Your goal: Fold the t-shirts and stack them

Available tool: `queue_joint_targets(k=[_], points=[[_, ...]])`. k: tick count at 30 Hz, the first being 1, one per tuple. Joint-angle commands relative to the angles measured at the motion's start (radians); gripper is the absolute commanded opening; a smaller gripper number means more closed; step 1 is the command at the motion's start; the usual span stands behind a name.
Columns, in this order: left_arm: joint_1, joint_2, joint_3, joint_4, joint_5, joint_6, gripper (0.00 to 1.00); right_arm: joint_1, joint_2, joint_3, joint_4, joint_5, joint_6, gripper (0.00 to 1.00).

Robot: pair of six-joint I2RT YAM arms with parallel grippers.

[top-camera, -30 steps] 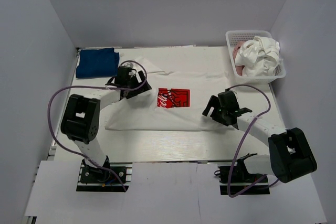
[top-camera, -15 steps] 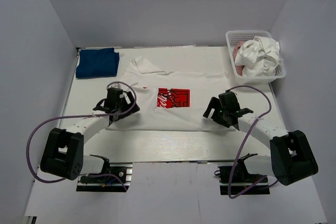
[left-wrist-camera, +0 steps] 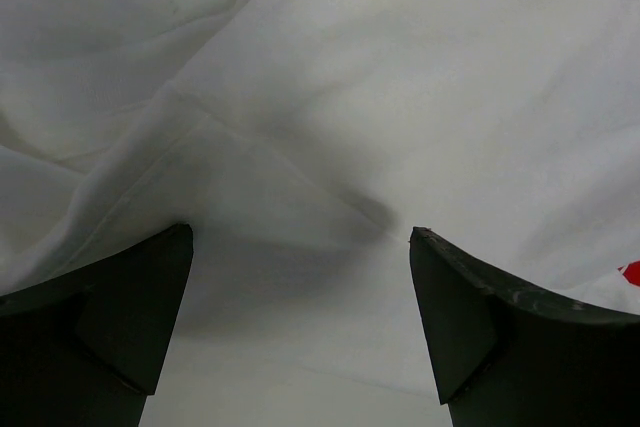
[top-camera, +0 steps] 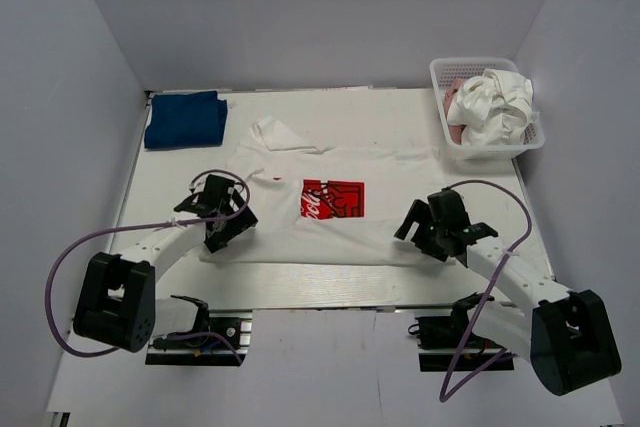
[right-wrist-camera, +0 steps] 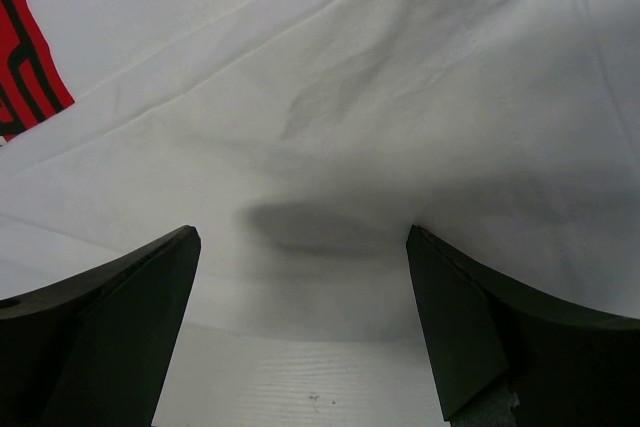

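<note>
White tee (top-camera: 330, 232) lies partly folded on the table (top-camera: 300, 282), red print (top-camera: 333, 198) facing up, collar toward the left, one sleeve rumpled at far left; left gripper (left-wrist-camera: 300, 237) hovers low over the near-left part of the folded edge, jaws spread wide, nothing between them; right gripper (right-wrist-camera: 300, 232) sits the same way over the near-right hem, jaws wide apart, empty, bare table showing just past the cloth edge; dark blue tee (top-camera: 185, 119) already folded at the far-left corner; second white tee (top-camera: 497, 102) and pink tee (top-camera: 455, 109) bunched in the basket (top-camera: 445, 137) at far right; cloth looks thin, light and limp, so it will sag, drag and wrinkle instead of keeping shape; a one-sided lift would likely skew it; best hold is probably the folded edge at each near corner, a bit thicker there, pinching both layers; risk is catching the top layer only, or fingers sliding off smooth fabric; lift both corners evenly.
</note>
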Motion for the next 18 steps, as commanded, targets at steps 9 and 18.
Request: queue_joint_targets(k=[9,18], points=[[-0.009,-0.202,0.063,-0.162,0.006,-0.045,1.00,0.008,-0.098,0.074,-0.063,-0.080,-0.175,0.90],[0.011,0.156,0.514,0.045,-0.030,0.227,1.00,0.000,-0.109,0.249,0.133,0.201,-0.212,0.90]])
